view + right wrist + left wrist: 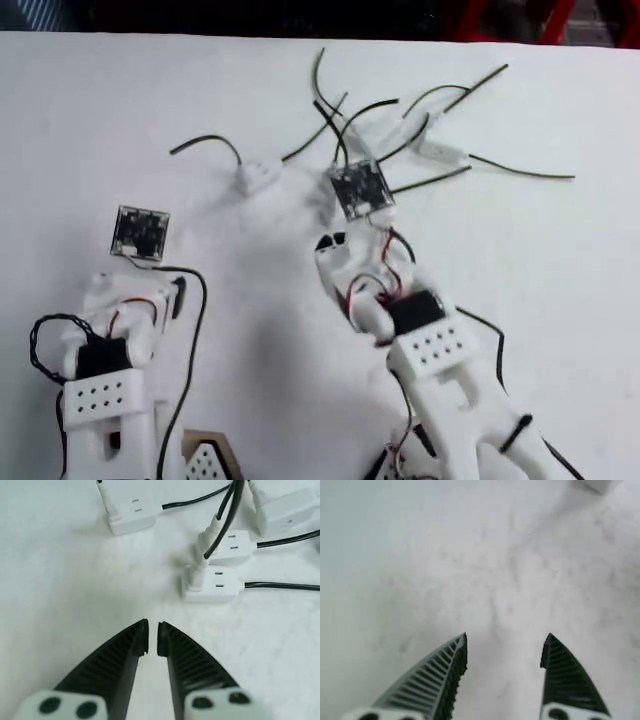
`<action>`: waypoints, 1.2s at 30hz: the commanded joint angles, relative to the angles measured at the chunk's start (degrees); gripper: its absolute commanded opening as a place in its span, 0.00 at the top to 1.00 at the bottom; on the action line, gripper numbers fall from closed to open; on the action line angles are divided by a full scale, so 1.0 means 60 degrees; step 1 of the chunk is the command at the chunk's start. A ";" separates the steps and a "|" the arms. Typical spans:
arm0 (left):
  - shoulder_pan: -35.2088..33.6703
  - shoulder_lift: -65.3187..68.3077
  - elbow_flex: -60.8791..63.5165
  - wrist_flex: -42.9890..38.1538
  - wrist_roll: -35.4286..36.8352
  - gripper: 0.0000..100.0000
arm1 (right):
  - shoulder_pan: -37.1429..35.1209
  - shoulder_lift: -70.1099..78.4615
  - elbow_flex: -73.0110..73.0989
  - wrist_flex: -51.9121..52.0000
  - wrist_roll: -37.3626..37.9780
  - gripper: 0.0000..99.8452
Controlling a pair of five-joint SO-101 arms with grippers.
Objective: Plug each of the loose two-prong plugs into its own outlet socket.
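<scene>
Fingers (125, 660) of the right gripper (152, 639) are all but closed, folks: just a sliver between the tips, nothing held. Just beyond them sits the nearest outlet socket (212, 584), a white block, two slots facing up, with a black cord (280, 586) trailing off its end. A white plug (199, 569) butts against the other end. Whether its prongs are seated, I can't tell from this angle. Right beside it on the far side lies a second outlet socket (234, 547), with another plug (209, 530) at its end too.

From above, a third outlet socket (258, 177) lies on its own, off to the left of the bunch. A fourth outlet socket (440, 152) sits out to the right. The tangle of white blocks and black cords lies at the far centre of the white table (560, 300). The right arm (440, 350) is stretched toward it from the near side.

Over at near left, the left arm (110, 350) is tucked in, well apart from the sockets. The left gripper (505, 647) has its fingers spread wide, hovering over bare tabletop, gripping nothing.
</scene>
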 commanded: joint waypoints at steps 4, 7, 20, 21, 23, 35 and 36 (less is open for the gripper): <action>0.0476 -0.0183 -0.0088 -0.0205 -0.0117 0.99 | -0.0095 -0.1780 0.0571 -0.0564 0.0029 0.98; 0.0549 -0.0198 -0.0059 -0.0205 -0.0396 0.98 | -0.0139 -0.2542 0.0821 -0.0476 0.0029 0.98; 0.0608 -0.4081 0.1289 0.0659 -0.0161 0.98 | -0.0081 -0.5077 0.1524 0.2352 -0.0059 0.98; 0.0608 -0.4491 0.1363 0.0908 -0.0161 0.97 | -0.0007 -0.5179 0.1524 0.2601 -0.0059 0.98; 0.0623 -0.5297 0.1538 0.1407 -0.0161 0.97 | 0.0344 -0.5385 0.1524 0.3040 -0.0073 0.98; 0.1619 -0.6410 0.1949 0.2022 -0.0117 0.97 | 0.1751 -0.7890 0.4337 0.3377 -0.0073 0.98; 0.1707 -0.6410 0.2022 0.1993 -0.0117 0.97 | 0.1751 -0.8271 0.4630 0.3377 -0.0073 0.98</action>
